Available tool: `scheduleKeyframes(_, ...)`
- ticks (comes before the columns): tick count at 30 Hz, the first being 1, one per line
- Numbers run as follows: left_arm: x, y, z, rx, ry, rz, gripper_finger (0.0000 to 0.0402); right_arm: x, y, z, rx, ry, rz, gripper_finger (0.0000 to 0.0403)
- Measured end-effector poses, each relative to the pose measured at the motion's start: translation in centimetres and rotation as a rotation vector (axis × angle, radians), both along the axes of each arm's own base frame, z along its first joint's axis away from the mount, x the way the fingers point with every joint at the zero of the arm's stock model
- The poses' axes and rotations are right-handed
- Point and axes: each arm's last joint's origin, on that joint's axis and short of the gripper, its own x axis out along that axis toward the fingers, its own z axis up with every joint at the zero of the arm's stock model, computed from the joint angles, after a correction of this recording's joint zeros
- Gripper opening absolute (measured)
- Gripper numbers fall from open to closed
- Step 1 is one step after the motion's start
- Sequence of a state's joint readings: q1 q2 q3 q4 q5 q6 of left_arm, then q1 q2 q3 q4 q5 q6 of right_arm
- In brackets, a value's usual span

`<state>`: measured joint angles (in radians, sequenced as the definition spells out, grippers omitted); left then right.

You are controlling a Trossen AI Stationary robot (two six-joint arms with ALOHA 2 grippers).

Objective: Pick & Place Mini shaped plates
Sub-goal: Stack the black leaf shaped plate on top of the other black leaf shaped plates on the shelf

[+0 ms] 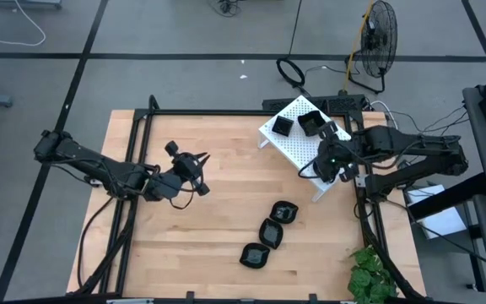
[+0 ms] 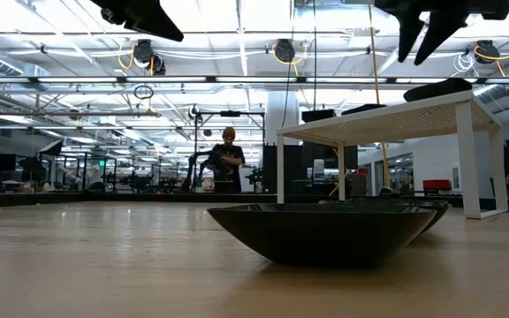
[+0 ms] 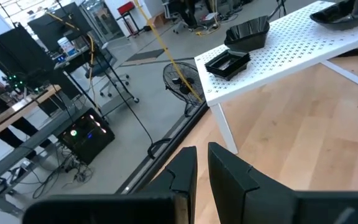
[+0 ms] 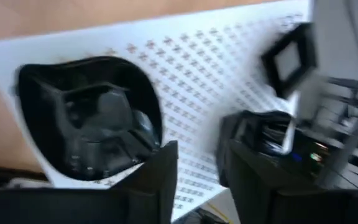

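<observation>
Three glossy black mini plates lie in a slanted row on the wooden table (image 1: 283, 212), (image 1: 271, 233), (image 1: 254, 255); the nearest looks large in the low view (image 2: 325, 231). More black plates rest on the white perforated rack (image 1: 298, 148): a square one (image 1: 283, 126), another (image 1: 312, 123), and a rounded one (image 4: 89, 118). My right gripper (image 1: 327, 166) (image 4: 197, 162) hovers open above the rack, well clear of it in the low view (image 2: 420, 46). My left gripper (image 1: 199, 173) (image 3: 202, 163) is slightly open and empty, raised over the table's left half.
The rack stands on legs at the table's far right corner (image 2: 396, 113). A green plant (image 1: 368, 279) sits at the near right corner. Black frame rails run along the table's edges. A fan (image 1: 378, 38) stands on the floor beyond; a person (image 2: 228, 159) is far behind.
</observation>
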<state>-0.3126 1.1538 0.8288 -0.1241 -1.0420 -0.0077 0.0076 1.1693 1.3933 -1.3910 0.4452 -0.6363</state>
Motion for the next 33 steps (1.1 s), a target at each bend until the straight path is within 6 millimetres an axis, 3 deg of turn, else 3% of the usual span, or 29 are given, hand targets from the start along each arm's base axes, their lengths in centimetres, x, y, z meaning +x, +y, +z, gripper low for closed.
scheduleKeyframes(4,0.1,0.2,0.1,-0.007,-0.021,0.013,0.0047,0.4,0.7,0.4,0.026,-0.135,-0.078,0.0141)
scheduleKeyframes(7,0.2,0.4,0.2,-0.026,-0.04,0.022,0.0047,1.2,1.3,0.7,0.145,-0.275,-0.15,0.0143)
scheduleKeyframes(11,0.7,1.1,0.2,-0.18,-0.116,-0.057,0.0047,2.2,2.1,1.3,0.307,-0.431,-0.201,0.0139)
scheduleKeyframes(15,3.3,1.8,-0.7,-0.433,-0.163,-0.329,0.005,3.0,2.6,1.9,0.367,-0.545,-0.193,0.0139)
scheduleKeyframes(19,5.7,1.3,-2.9,-0.492,-0.065,-0.411,0.0085,3.6,3.4,2.4,0.522,-0.6,-0.169,0.0151)
scheduleKeyframes(22,6.7,0.7,-4.5,-0.45,0.003,-0.416,0.013,4.4,4.6,1.7,0.608,-0.57,-0.199,0.0164)
scheduleKeyframes(27,7.8,-0.4,-6.7,-0.447,0.049,-0.423,0.0195,6.1,7.4,-1.5,0.639,-0.464,-0.191,0.0175)
scheduleKeyframes(33,9.0,-2.3,-9.5,-0.567,0.074,-0.49,0.0229,6.7,10.0,-3.6,0.676,-0.427,-0.167,0.0167)
